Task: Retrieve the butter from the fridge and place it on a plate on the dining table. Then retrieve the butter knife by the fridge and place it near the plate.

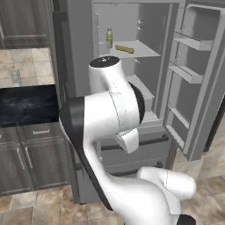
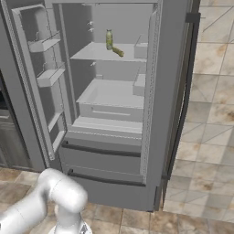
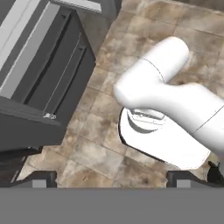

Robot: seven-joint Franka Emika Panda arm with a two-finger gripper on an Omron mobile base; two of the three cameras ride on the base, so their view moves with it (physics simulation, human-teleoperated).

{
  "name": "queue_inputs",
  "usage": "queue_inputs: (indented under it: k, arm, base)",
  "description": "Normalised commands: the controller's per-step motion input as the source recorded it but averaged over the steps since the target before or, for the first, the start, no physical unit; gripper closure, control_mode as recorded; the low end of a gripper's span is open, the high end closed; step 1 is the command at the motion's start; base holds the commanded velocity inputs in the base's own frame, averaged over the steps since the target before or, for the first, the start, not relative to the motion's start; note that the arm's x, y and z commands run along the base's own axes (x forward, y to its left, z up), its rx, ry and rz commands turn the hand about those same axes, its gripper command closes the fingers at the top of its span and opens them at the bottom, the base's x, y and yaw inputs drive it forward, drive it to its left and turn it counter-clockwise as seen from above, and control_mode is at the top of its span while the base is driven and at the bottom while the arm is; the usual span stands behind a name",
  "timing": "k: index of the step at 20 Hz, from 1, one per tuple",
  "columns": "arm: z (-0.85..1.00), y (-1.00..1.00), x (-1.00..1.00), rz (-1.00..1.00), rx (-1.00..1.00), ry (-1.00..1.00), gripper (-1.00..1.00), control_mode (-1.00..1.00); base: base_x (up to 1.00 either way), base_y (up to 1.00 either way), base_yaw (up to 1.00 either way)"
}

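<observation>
Tiled floor lies under the wide-open gripper [image 3: 112,180], seemingly well below the fridge-shelf butter [image 1: 124,48]

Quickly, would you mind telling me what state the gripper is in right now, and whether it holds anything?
Gripper: open, jaws spread wide, holding nothing; it points down at the tiled floor beside the fridge.
</observation>
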Motion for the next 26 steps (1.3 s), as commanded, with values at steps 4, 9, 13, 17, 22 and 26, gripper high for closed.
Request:
queue_inputs:
  k: [4,9,13,17,22,26]
  arm:
    - [0.04,-0.81,0.09,0.19,0.65,0.00,-1.00,-1.00]
    - [0.00,-0.42,0.41,0.25,0.40,0.00,-1.00,-1.00]
    - [-0.01,-0.19,0.54,0.18,0.15,0.00,-1.00,-1.00]
    - [-0.20,0.00,0.61,0.04,0.04,-0.03,-1.00,-1.00]
    - [-0.38,-0.34,0.54,0.01,0.24,-0.11,-1.00,-1.00]
    - [-0.29,-0.01,0.61,0.05,0.17,-0.22,-1.00,-1.00]
  base:
    - [0.00,0.00,0.00]
    - [0.00,0.00,0.00]
    - [0.00,0.00,0.00]
    - [0.00,0.00,0.00]
    - [0.00,0.00,0.00]
    - [0.00,0.00,0.00]
